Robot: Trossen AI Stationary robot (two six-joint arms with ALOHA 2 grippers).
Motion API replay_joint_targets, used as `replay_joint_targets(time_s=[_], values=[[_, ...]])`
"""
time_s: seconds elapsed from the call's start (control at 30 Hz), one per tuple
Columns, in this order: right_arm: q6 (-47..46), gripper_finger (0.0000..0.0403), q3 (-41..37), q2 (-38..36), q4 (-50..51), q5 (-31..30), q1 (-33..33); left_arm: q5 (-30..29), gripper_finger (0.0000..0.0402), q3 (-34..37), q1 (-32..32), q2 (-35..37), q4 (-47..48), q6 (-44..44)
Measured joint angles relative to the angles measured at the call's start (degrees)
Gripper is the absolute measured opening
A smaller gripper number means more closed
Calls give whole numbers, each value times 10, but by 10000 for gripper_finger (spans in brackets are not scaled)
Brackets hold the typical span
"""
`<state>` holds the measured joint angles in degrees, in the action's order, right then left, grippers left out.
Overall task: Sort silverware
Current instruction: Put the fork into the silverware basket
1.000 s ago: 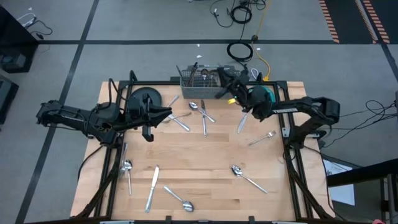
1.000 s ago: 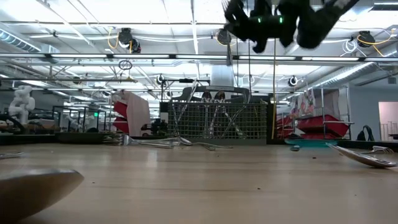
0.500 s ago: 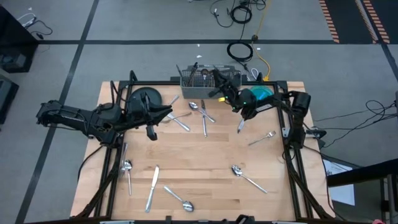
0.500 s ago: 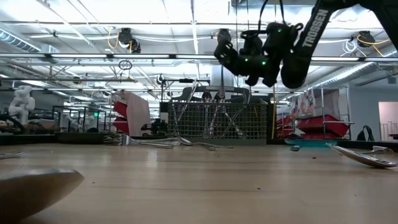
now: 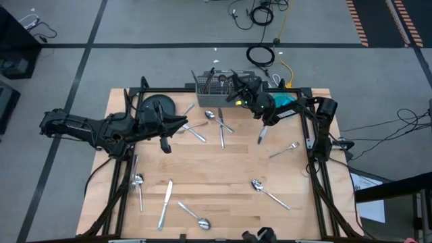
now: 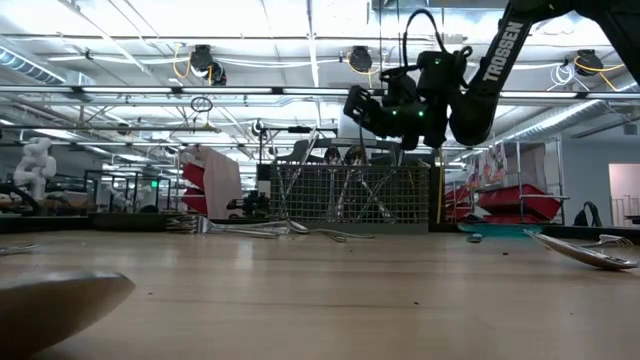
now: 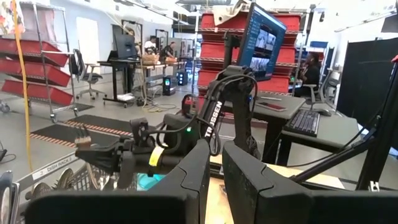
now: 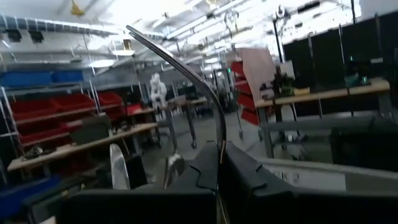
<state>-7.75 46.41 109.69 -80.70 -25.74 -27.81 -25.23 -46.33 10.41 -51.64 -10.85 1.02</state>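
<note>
We see the right end effector (image 5: 237,86) raised over the wire-mesh caddy (image 5: 214,86) at the table's (image 5: 223,182) far edge, clenched on a slim curved piece of silverware (image 8: 193,74) that sticks up between its fingers. The left end effector (image 5: 181,123) waits over the far left of the table beside the dark plate (image 5: 156,106), fingers nearly together and holding nothing we can make out. Forks, spoons and knives (image 5: 164,204) lie scattered across the table, with several already standing in the caddy.
</note>
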Motion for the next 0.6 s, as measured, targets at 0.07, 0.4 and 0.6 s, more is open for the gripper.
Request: replay_joint_targets(time_s=[0.07,0.4,0.6], values=[[-11,5,0,0,12,0,0,0,52,0,0,0,0,0],[-64,69,1,-2,27,-9,-7,0,52,0,0,0,-1,0],[-80,131,0,-4,25,-10,-7,0,52,0,0,0,-1,0]])
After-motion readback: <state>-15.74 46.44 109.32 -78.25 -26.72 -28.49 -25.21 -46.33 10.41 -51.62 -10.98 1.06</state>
